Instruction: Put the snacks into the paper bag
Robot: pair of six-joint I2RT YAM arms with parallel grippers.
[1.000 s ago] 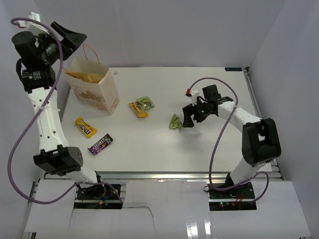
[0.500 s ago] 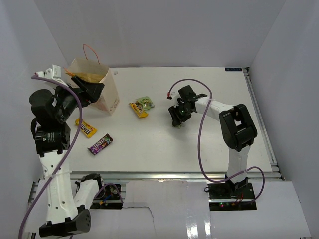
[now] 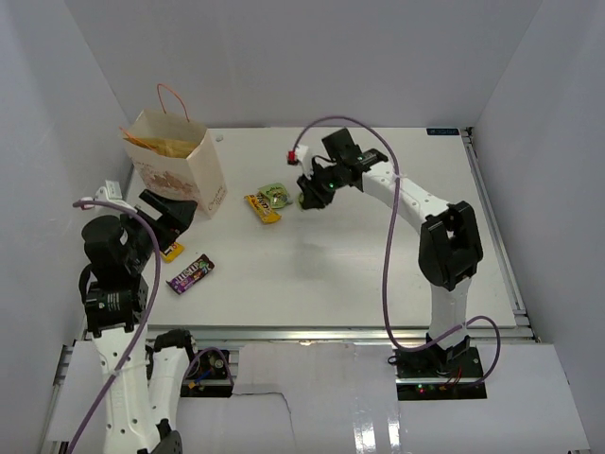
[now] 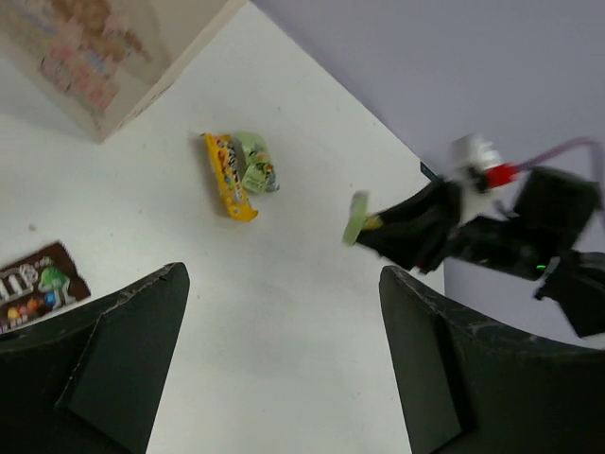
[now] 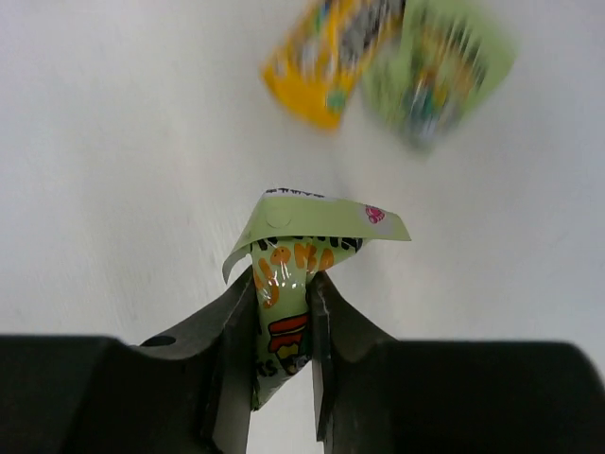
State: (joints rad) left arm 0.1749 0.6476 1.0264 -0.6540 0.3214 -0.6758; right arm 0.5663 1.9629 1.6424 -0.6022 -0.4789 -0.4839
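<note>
A white table (image 3: 378, 274) is sitting inside plain pale walls. Above it the right pincer (image 5: 284, 307) is pinching a small green foil snack packet (image 5: 288, 270) by its lower part. Its jaws are closed down to the wrapper's thickness, and the sealed top is flopping free beyond the fingertips. The packet appears to be hanging clear of the surface. Just ahead of this pincer a yellow candy packet (image 5: 326, 57) and a second green packet (image 5: 440, 66) are lying together, touching. The cream paper bag with red string handles (image 3: 180, 175) is standing upright well off to this pincer's left, with something yellow-orange showing in its mouth.

The left pincer (image 4: 284, 279) is hanging wide open and empty. The bag is just beyond it, a dark brown candy pack (image 4: 33, 288) is lying near it, and another yellow packet (image 3: 172, 250) is partly hidden beneath it.

The hold looks thin and the foil slick, so I judge that a quick swing toward the bag could be enough to shake the packet loose. The bag is light and tall, so a low approach that clips its rim or snags a string handle could tip it over. The right arm is also nearing the bag while the left is backing away from it, and the two could knock into each other.
</note>
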